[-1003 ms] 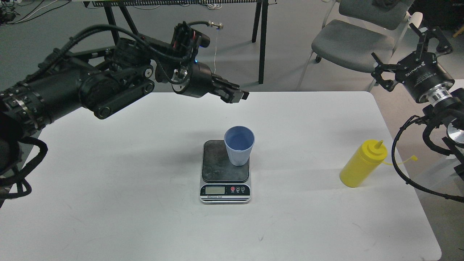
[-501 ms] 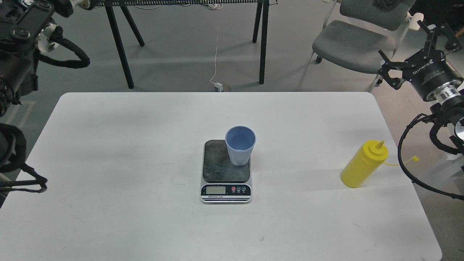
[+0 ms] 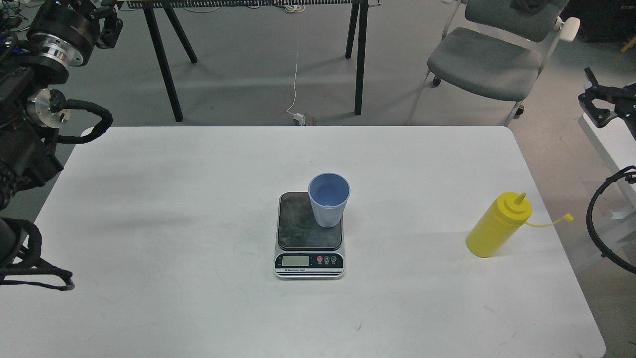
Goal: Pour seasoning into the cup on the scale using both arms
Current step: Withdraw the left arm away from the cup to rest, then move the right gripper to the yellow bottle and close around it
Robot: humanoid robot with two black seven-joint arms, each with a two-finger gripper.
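head view shows both black arms pulled back to the frame edges since a second ago; the left claw (image 3: 102, 22) and right claw (image 3: 598, 102) are empty, their spread impossible to tell. the ribbed light-blue plastic cup (image 3: 328, 200) stands on the dark-topped digital scale (image 3: 309, 233), and the yellow squeeze bottle of seasoning (image 3: 498, 224) waits untouched, well right on the white worktop (image 3: 174, 223), so pouring has yet to start.

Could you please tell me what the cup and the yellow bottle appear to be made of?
The cup looks like thin matte plastic, light blue with fine moulded vertical ribs. The yellow bottle looks like soft, slightly glossy plastic, with a moulded nozzle and thin flexible strap.
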